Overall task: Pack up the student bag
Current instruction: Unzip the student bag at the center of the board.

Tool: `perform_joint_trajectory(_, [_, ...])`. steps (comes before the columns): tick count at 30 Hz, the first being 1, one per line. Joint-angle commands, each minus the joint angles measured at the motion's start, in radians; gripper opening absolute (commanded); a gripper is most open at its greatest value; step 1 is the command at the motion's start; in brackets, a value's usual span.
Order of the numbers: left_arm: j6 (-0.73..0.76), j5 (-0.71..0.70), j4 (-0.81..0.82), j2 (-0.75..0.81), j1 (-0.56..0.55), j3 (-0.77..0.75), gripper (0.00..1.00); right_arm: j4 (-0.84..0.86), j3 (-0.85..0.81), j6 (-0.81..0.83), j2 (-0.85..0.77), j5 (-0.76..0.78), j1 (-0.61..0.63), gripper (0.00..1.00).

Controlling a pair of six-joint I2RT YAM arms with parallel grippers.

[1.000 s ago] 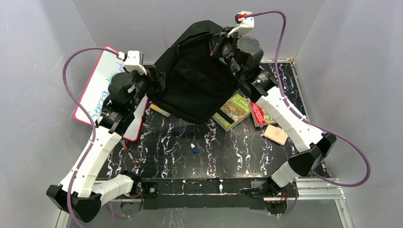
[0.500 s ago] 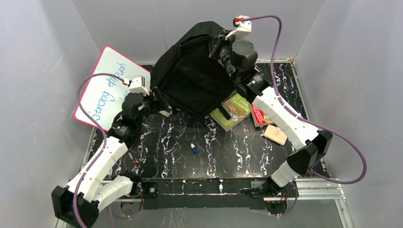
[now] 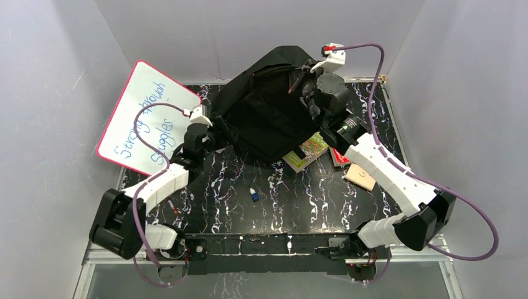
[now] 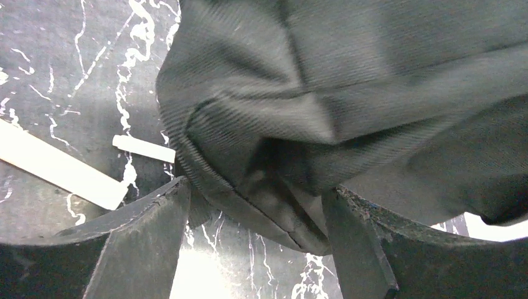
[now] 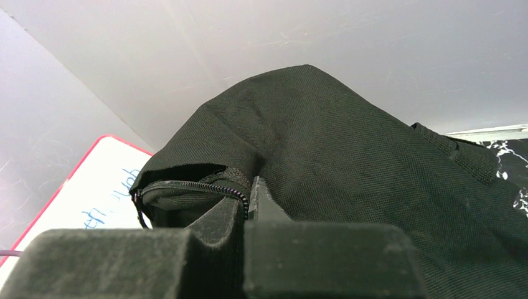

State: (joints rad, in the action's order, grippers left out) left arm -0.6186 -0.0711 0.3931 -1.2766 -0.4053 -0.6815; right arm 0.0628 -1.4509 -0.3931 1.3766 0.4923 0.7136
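The student bag (image 3: 264,118) lies toward the far side of the table (image 3: 299,193), its top raised. The right fingers (image 5: 264,208) are clamped shut on the fabric rim, and the zipper (image 5: 187,185) and the gaping mouth run off to their left. The left fingers (image 4: 143,237) stand wide apart around a lower corner of the bag. The fabric bulges between them, but neither finger visibly presses it. The step in hand appears to be stretching the bag open for loading. To do it well, advance the left fingers until the seamed corner sits deep between them, then close on a double fold, not on a single layer that could slip out. Avoid the wooden stick (image 4: 59,168) lying on the table beyond the left-hand finger. Maintain the right-hand pinch and draw the two holds apart only until the cloth is taut. Excess pull risks stripping the rim from the right fingers or dragging the bag across the green book (image 3: 305,151) partly tucked beneath it.
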Motion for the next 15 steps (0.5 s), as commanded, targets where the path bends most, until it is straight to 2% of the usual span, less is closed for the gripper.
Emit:
perform_joint_trajectory(1, [-0.081,0.025,0.165,-0.071,0.002,0.014,0.74,0.165,0.016,-0.023,-0.092,0.052,-0.001,0.0])
perform_joint_trajectory(9, [-0.129,0.157,0.31,-0.221,0.003,-0.048,0.71,0.152,0.067,-0.021,-0.136,0.056,-0.001,0.0])
perform_joint_trajectory(12, [-0.144,0.22,0.349,-0.268,0.003,-0.083,0.63,0.149,0.084,-0.021,-0.152,0.055,0.0,0.0])
perform_joint_trajectory(15, [-0.158,0.28,0.362,-0.314,0.003,-0.124,0.49,0.147,0.099,-0.02,-0.168,0.062,0.0,0.0])
